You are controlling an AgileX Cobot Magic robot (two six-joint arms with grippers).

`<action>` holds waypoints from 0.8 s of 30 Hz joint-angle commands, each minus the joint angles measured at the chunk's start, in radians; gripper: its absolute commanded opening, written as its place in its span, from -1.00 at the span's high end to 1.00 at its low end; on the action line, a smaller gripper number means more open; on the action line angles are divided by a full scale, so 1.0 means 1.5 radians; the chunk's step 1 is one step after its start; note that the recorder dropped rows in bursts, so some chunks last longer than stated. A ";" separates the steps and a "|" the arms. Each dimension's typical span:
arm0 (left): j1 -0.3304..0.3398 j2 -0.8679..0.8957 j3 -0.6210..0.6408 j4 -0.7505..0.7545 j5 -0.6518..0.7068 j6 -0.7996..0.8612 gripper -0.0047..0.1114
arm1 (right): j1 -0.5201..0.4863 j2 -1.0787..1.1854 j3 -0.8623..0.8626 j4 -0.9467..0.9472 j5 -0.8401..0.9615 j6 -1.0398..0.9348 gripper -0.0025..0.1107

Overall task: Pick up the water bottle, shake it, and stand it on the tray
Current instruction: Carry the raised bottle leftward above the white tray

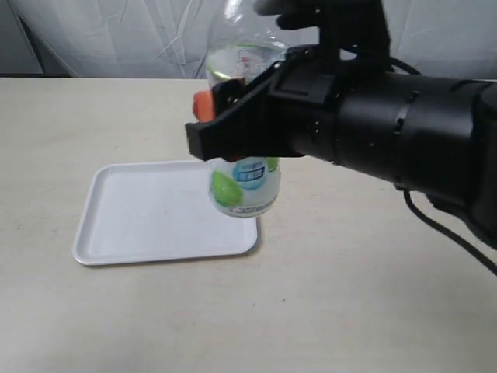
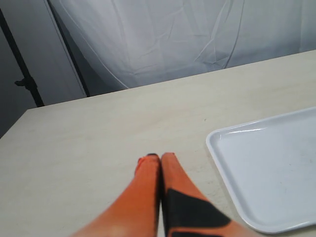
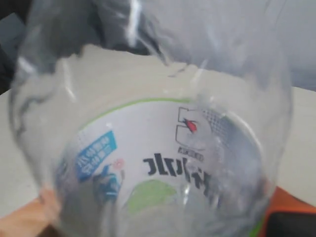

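— Table (image 1: 349,311) beige, white sheet (image 1: 116,39) behind. Bottle?
— water bottle (image 1: 245,186) held up by R gripper (image 1: 221,124), clamped round its middle. In ext. view its lower end sits over the right edge of tray (image 1: 155,217).
— L gripper?
— L gripper (image 2: 160,160) empty, fingers pressed together, well above table.

Beige table (image 1: 349,311), white draped backdrop (image 1: 116,39)
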 commanded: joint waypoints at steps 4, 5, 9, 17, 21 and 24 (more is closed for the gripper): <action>0.000 -0.003 0.003 -0.001 0.001 -0.002 0.91 | 0.002 -0.049 -0.086 -0.013 -0.132 -0.078 0.97; 0.000 -0.003 0.003 -0.001 0.001 -0.002 0.91 | 0.002 -0.052 -0.084 -0.013 -0.131 -0.078 0.97; 0.000 -0.003 0.003 -0.001 0.001 -0.002 0.91 | 0.002 -0.013 0.002 -0.013 -0.137 -0.013 0.97; 0.000 -0.003 0.003 -0.001 0.001 -0.002 0.91 | 0.002 -0.005 0.011 -0.013 -0.085 0.000 0.97; 0.000 -0.003 0.003 -0.001 0.001 -0.002 0.91 | 0.002 -0.066 -0.078 -0.013 -0.062 -0.054 0.97; 0.000 -0.003 0.003 -0.001 0.001 -0.002 0.91 | 0.002 -0.047 -0.043 -0.013 -0.100 -0.044 0.97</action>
